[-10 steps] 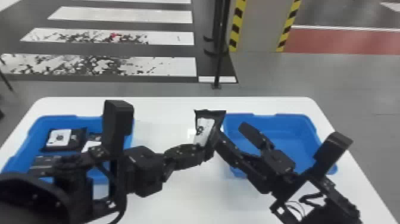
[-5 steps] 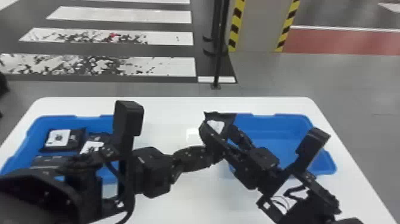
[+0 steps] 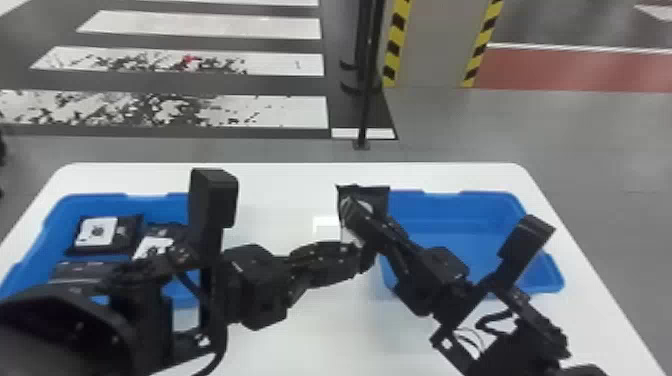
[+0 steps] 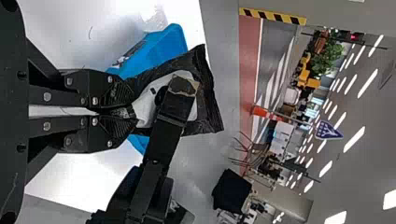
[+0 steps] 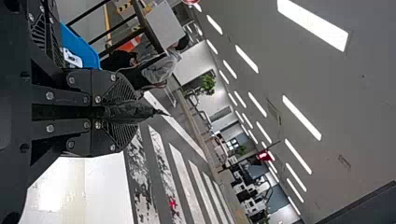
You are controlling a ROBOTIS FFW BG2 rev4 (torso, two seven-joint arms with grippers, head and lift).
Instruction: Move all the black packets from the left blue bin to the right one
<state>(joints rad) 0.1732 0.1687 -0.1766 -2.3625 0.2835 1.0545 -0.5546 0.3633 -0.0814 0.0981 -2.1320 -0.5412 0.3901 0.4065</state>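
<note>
Above the table between the bins, my left gripper [image 3: 358, 256] and right gripper [image 3: 361, 216] meet at one black packet [image 3: 376, 196] with a white label. In the left wrist view, the left gripper [image 4: 128, 112] pinches one end of the packet [image 4: 208, 95], while a right finger lies across the label. The right wrist view has the packet [image 5: 133, 112] edge-on between the closed fingers of the right gripper [image 5: 125, 112]. Several black packets [image 3: 131, 235] lie in the left blue bin [image 3: 50, 227], partly behind the left arm.
The right blue bin [image 3: 465, 225] stands just right of the held packet, its near-left part behind the right arm. Both bins are on the white table [image 3: 285, 185]. A black pole [image 3: 367, 100] stands beyond the table's back edge.
The right gripper has moved left over the packet and now has hold of it. The left gripper has carried the packet slightly to the right.
</note>
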